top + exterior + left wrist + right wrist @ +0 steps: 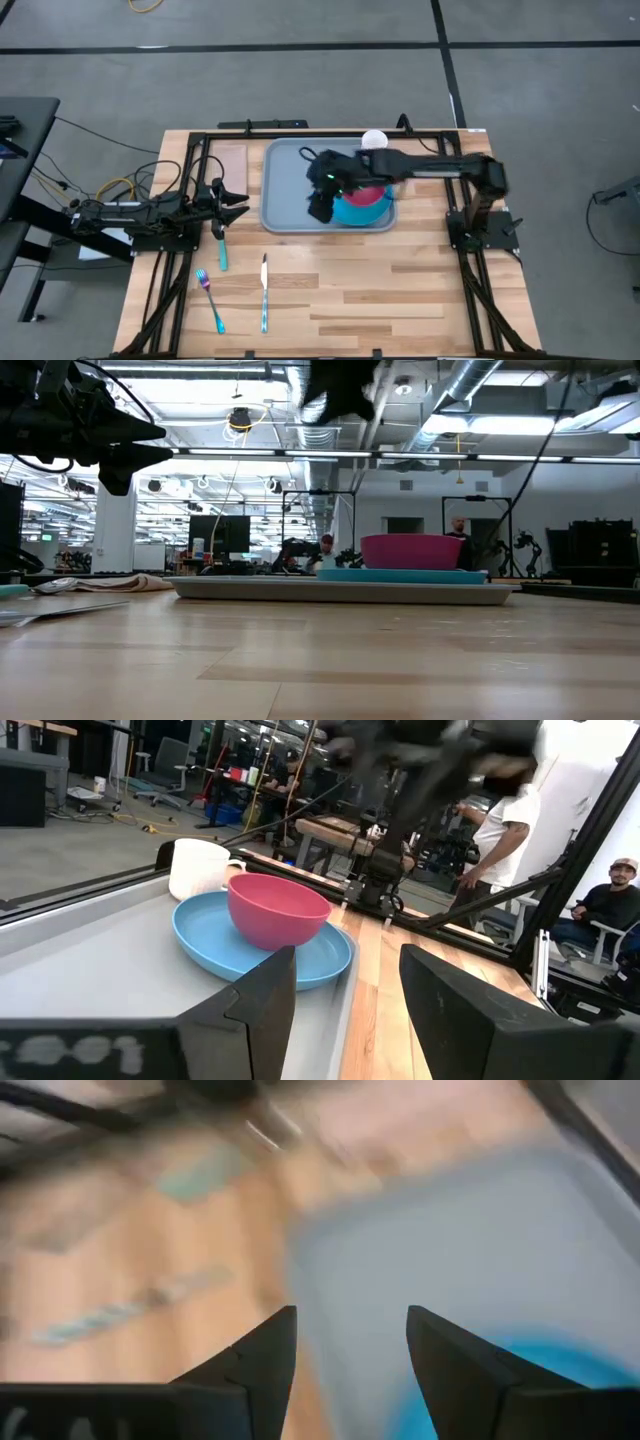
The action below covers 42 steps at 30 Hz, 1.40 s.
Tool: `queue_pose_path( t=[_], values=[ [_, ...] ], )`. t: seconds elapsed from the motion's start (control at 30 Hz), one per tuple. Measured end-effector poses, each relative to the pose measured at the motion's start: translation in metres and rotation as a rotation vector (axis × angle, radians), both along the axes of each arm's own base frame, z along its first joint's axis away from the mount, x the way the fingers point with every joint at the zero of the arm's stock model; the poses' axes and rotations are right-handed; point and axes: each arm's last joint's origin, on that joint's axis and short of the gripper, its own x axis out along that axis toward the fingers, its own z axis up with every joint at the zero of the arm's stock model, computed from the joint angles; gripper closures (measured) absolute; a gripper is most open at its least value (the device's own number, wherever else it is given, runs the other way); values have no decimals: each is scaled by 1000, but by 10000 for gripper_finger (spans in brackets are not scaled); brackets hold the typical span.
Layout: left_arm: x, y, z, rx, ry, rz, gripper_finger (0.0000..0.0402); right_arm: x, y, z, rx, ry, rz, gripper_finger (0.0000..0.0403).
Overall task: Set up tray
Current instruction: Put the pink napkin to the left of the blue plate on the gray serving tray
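The tray (285, 195), stiff, light, slick plastic, lies at the surface's far edge carrying a plate (362, 212) and bowl (368, 195). Grip its raised rim. Right hand (320, 207) hangs spread over it; left hand (236, 202) waits spread beside its edge.

Right arm's stretched across, right gripper (320, 203) open and empty; left gripper (236, 200) open too, off to the side.

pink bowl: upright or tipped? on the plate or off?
Upright, on the plate. The pink bowl sits mouth up on the blue plate, which lies on the tray; the low view shows its rim level.
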Motion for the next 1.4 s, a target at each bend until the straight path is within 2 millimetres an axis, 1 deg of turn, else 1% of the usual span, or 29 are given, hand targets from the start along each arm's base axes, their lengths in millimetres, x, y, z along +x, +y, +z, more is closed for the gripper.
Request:
queue_pose_path(
  t=[0.1,0.17,0.23,0.47,0.63,0.7,0.8,0.97,1.03,1.2,1.4],
  values=[
    [0,0,0,0,0,0,232,-27,14,14,-8,-122,48,214],
    [0,0,0,0,0,-1,232,-51,18,17,3,-184,46,213],
    [0,0,0,0,0,-1,232,-75,21,16,24,-275,48,214],
    [0,0,0,0,0,-1,232,-154,32,12,124,-604,212,219],
    [0,0,0,0,0,-1,232,-194,35,8,63,-759,285,217],
    [0,0,0,0,0,-1,232,-207,36,5,48,-813,315,215],
    [0,0,0,0,0,-1,232,-223,36,-7,34,-857,344,214],
    [0,0,0,0,0,-1,232,-242,38,-31,38,-943,367,216],
    [0,0,0,0,0,-1,232,-248,39,-38,44,-993,373,217],
    [0,0,0,0,0,0,232,-260,37,-57,64,-1037,362,221],
    [0,0,0,0,0,0,232,-276,35,-69,86,-1131,348,221]
  ],
)
